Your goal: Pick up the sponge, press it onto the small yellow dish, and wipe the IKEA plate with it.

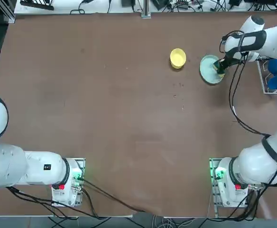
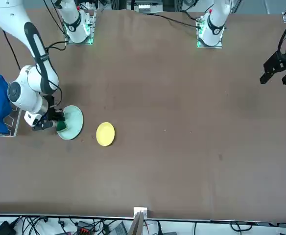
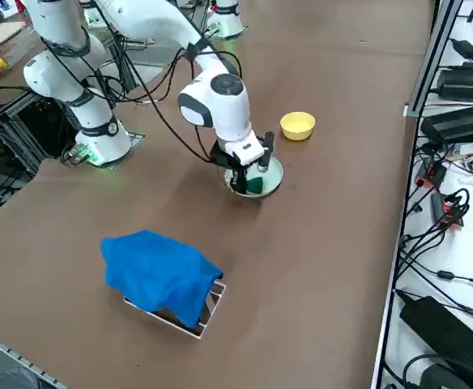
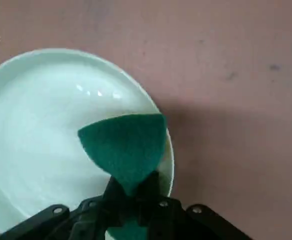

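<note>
My right gripper [image 4: 131,192] is shut on the sponge [image 4: 126,147], whose dark green face fans out from between the fingers. It holds the sponge over the right-hand edge of the pale mint IKEA plate [image 4: 31,135], down at the plate's surface. From overhead the gripper [image 1: 220,66] and the sponge [image 1: 218,68] sit at the right rim of the plate [image 1: 208,70]. The small yellow dish [image 1: 178,58] stands apart, just left of the plate. From the side the sponge [image 3: 254,185] shows green on the plate [image 3: 270,180], with the yellow dish [image 3: 298,125] beyond.
A blue cloth [image 3: 159,271] lies over a metal rack at the table's right edge, close to the plate. Cables [image 1: 235,102] hang from the right arm above the tabletop. Broad brown table surface [image 1: 105,104] stretches to the left of the dishes.
</note>
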Robot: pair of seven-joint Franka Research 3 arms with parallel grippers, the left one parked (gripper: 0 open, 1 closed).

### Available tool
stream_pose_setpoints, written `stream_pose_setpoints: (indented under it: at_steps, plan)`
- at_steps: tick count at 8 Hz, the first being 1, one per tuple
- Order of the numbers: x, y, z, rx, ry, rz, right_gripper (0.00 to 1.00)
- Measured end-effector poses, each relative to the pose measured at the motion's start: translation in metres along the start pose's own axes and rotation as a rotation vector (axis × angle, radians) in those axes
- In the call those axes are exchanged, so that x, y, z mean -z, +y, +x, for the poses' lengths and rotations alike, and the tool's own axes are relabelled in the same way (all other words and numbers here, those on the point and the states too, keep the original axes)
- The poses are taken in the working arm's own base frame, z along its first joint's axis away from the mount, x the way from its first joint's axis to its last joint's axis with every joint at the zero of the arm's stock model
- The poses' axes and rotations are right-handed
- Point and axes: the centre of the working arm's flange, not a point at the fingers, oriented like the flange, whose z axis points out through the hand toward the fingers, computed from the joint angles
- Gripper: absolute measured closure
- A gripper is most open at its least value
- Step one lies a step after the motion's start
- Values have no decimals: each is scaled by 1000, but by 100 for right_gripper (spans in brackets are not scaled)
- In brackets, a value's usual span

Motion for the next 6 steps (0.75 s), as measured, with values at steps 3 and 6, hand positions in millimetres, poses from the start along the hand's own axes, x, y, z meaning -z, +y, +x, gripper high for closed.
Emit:
stream_pose_setpoints:
  at_steps: [3,6]
  plan:
    - [-2,-14,31,37,23,1,89]
    - [-4,-47,45,29,26,2,89]
